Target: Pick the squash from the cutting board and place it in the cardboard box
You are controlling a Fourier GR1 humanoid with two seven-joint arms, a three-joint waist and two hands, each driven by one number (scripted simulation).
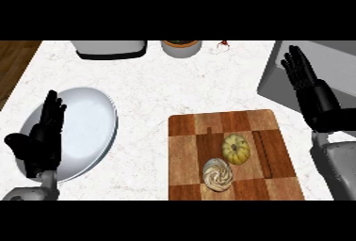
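A yellow, ribbed, round squash (236,148) lies on the wooden cutting board (188,141), right of the board's middle. Just below and left of it sits a pale, brown-streaked round item (217,174). My right hand (311,94) is open with fingers up, at the right edge beyond the board's top right corner, apart from the squash. My left hand (40,139) is open with fingers up at the far left, over the edge of a white plate (87,127). No brown cardboard box shows; a grey open container (278,70) stands at the upper right, partly behind my right hand.
At the counter's far edge stand a grey and white appliance (111,48), a small pot (181,48) and a tiny red item (223,45). The marble counter (173,89) ends at the left, where wooden floor (14,61) shows.
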